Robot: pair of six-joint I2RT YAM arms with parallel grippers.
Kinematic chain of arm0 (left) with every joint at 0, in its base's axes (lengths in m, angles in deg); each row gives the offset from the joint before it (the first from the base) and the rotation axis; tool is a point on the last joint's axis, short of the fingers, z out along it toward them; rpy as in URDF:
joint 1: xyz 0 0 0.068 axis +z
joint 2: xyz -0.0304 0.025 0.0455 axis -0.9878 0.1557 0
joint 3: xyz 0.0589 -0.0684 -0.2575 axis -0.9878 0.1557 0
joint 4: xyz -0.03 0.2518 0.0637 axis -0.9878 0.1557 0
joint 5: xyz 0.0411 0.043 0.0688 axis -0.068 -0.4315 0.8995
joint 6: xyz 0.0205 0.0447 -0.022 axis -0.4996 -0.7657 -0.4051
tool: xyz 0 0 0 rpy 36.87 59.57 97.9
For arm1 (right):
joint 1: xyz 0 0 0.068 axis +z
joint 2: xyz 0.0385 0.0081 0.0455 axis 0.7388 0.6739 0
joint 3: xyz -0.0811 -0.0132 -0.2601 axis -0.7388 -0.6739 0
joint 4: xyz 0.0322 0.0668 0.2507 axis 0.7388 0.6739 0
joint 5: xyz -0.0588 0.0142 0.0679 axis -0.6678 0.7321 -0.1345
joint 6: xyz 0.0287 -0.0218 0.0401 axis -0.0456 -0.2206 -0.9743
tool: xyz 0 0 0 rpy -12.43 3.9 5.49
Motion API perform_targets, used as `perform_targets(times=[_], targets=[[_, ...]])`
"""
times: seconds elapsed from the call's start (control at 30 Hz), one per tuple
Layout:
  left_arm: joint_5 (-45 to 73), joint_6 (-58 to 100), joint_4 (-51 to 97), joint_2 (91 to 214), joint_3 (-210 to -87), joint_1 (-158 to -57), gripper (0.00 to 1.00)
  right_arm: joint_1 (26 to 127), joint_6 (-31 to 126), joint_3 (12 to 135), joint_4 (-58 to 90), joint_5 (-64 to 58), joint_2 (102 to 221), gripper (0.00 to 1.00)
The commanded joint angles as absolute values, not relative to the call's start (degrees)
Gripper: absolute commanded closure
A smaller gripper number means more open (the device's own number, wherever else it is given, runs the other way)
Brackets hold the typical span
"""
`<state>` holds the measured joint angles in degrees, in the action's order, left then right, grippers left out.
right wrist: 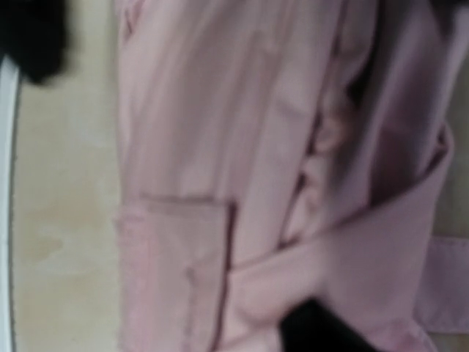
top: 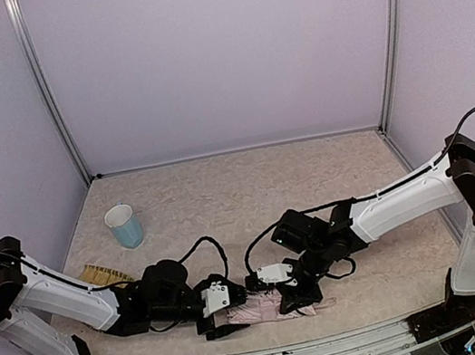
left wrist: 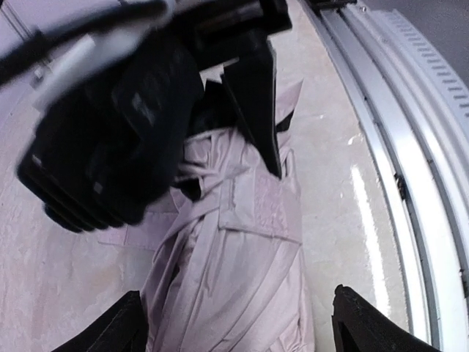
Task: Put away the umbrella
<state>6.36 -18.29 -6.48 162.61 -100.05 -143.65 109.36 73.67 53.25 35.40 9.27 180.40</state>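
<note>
The umbrella (top: pixel 265 309) lies on the table (top: pixel 248 185) close to its near edge, just inside the metal rail (left wrist: pixel 410 183), between the two arms. It is collapsed: the pale pink canopy is gathered into a short, loose bundle of pleats, with the black right pincer showing at the far end in the left wrist view. A closure strap (left wrist: pixel 253 199) of the same fabric runs round the bundle, and its stitched tab lies flat on top.

The left pincer (top: pixel 223 312) stands wide open, its two black fingers (left wrist: pixel 110 330) set on either side of the bundle without clamping it. The right pincer (top: pixel 288 297) is down on the umbrella from the other end, and one of its fingers rests on the fabric right by the strap tab. I cannot tell whether its jaws are closed on cloth or only pressing it, as its own camera shows little but blurred pink folds and one dark tip.

By my reading the task is well along: folding and wrapping look done. What seems left is fixing the tab so the wrap holds, which the pictures do not confirm, and perhaps tidying the loose pleats. The handle and shaft are not in view, and no sleeve or storage place shows. A pale blue cup (top: pixel 124 226) and a flat yellowish thing (top: pixel 105 273) sit well apart at the left, playing no part
</note>
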Motion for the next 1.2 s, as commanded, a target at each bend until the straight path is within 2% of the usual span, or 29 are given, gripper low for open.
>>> perform_targets(times=[0.0, 0.13, 0.2, 0.3, 0.4, 0.47, 0.5, 0.57, 0.7, 0.77, 0.8, 0.93, 1.03, 1.13, 1.17], targets=[[15.47, -22.44, -6.51, 168.05, -102.45, -145.09, 0.15, 109.53, 72.88, 50.97, 47.66, 11.52, 184.27, 0.85], [15.27, -23.88, -4.48, 172.57, -105.62, -145.17, 0.14, 109.12, 73.11, 51.36, 46.17, 12.42, 184.63, 0.84], [15.19, -23.7, -2.79, 174.8, -107.06, -145.5, 0.18, 108.43, 72.72, 51.32, 45.18, 12.28, 184.38, 0.84], [14.62, -23.4, -1.98, 176.46, -107.82, -146.42, 0.31, 107.37, 71.55, 50.99, 43.08, 11.91, 183.63, 0.83], [13.82, -23.45, -2.73, 177.49, -107.89, -147.81, 0.55, 106.74, 70.15, 50.77, 41.05, 10.48, 182.75, 0.78], [14.72, -23.8, -2.41, 178.16, -108.11, -148.25, 0.72, 106.63, 69.27, 50.63, 39.89, 9.24, 181.96, 0.71], [14.94, -24.15, -1.82, 178.34, -108.3, -148.28, 0.78, 106.61, 68.95, 50.53, 39.46, 9.05, 181.39, 0.67], [15.68, -25.25, -0.38, 178.18, -108.53, -148.36, 0.87, 106.51, 68.14, 50.5, 39.24, 8.76, 179.76, 0.52], [20.04, -28.25, 0.45, 178.2, -108.08, -150.02, 1.0, 105.96, 66.08, 50.48, 39.4, 8.81, 173.95, 0.27], [22.49, -29.55, 0.4, 178.63, -107.87, -151.31, 1.0, 105.2, 65.45, 50.52, 39.39, 10.44, 169.83, 0.06], [23.54, -30.15, 0.52, 178.95, -107.88, -151.87, 1.0, 104.39, 65.16, 50.36, 39.18, 12.57, 166.99, 0.01], [26.09, -31.18, 0.55, 179.72, -107.93, -153.25, 1.0, 97.79, 61.93, 49.44, 36.18, 22.33, 159.89, 0.0], [26.65, -31.54, 0.61, 179.77, -107.97, -153.49, 1.0, 91.04, 54.47, 48.9, 33.39, 20.88, 159.88, 0.01], [26.85, -31.58, 0.61, 179.77, -107.98, -153.64, 1.0, 87.0, 50.53, 50.98, 35.66, 18.79, 165.39, 0.19], [26.88, -31.54, 0.57, 179.75, -107.97, -153.59, 1.0, 86.51, 49.91, 51.76, 36.32, 18.77, 167.74, 0.22]])
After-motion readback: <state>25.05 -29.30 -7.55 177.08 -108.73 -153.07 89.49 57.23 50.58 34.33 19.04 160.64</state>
